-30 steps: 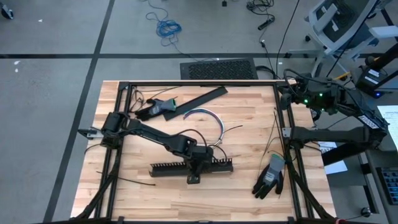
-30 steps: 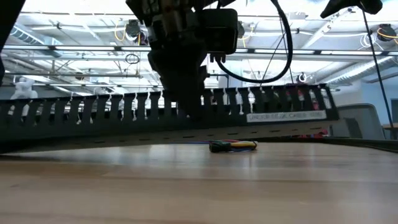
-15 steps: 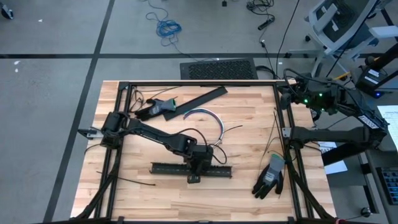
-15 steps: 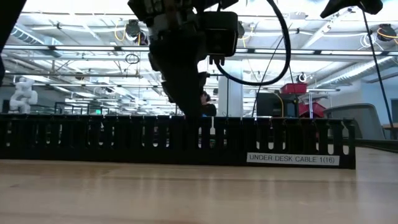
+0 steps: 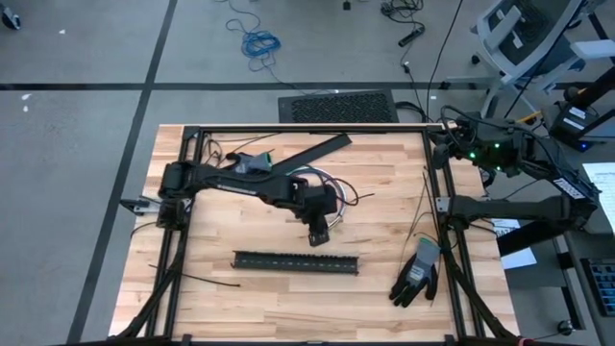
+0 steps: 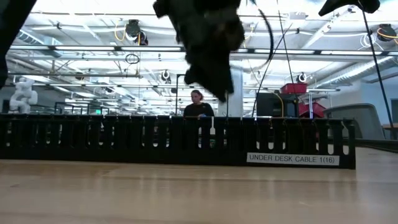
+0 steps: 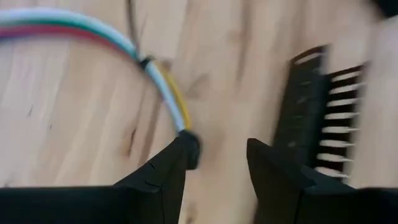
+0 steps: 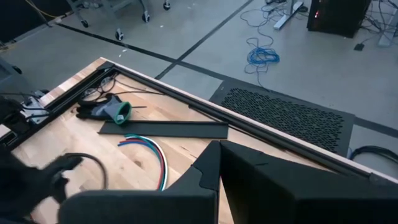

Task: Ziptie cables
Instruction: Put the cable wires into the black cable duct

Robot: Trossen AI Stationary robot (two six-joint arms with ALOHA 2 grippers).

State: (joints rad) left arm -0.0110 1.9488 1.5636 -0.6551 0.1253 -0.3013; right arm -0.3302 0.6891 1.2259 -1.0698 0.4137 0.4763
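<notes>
Left wrist view shows cables beside the parted left hand.

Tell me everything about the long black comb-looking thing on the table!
The black cable tray is a long, straight strip that looks like plastic, with a row of thin upright teeth and slots along it. It lies flat on the wooden table, well back from the front edge, with nothing gripping it. A white label near one end reads "UNDER DESK CABLE 1(16)". The left gripper hangs just behind it, not touching.
</notes>
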